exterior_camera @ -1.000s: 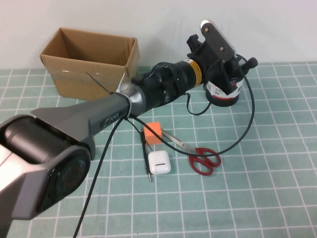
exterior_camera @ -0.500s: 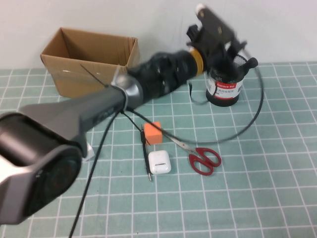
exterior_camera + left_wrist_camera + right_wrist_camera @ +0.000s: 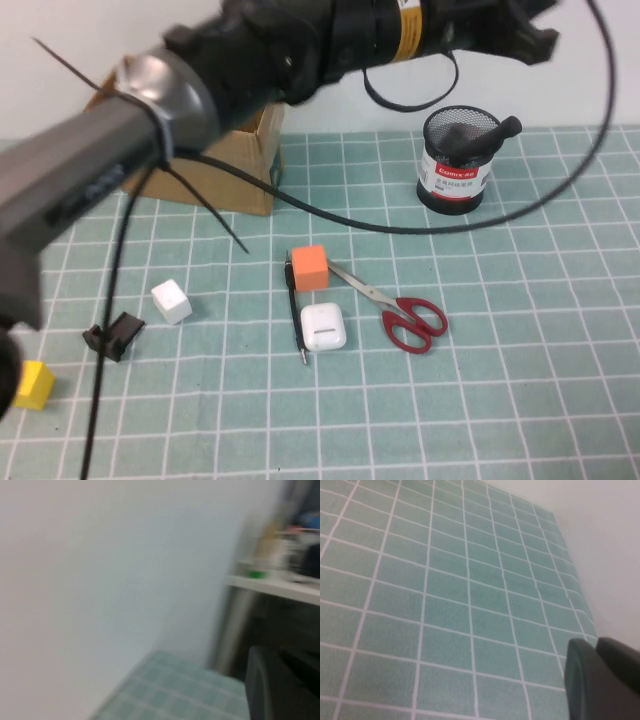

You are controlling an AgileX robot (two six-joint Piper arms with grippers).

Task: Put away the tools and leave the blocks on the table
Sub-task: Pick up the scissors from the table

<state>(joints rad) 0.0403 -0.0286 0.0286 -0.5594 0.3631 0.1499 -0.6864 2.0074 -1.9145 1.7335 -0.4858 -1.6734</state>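
Observation:
My left arm (image 3: 300, 50) is raised high across the top of the high view, and its gripper runs out past the top edge. In the left wrist view my left gripper (image 3: 272, 655) is a dark blur facing a wall, shut on nothing. A thick black-handled screwdriver (image 3: 492, 131) leans in the black mesh holder (image 3: 456, 175). Red-handled scissors (image 3: 400, 312) and a thin black screwdriver (image 3: 296, 318) lie on the table (image 3: 520, 400). The orange block (image 3: 309, 267), white block (image 3: 171, 300) and yellow block (image 3: 33, 385) rest on the mat. My right gripper (image 3: 595, 647) hangs shut over bare mat.
An open cardboard box (image 3: 255, 165) stands at the back left, partly behind my left arm. A white earbud case (image 3: 323, 326) lies beside the thin screwdriver. A small black bracket (image 3: 113, 335) sits near the white block. The arm's black cable (image 3: 560, 190) loops over the holder.
My left arm has lifted up and away from the mesh holder, leaving the thick screwdriver in it, and its gripper has shut. The white block, the yellow block and the bracket now show.

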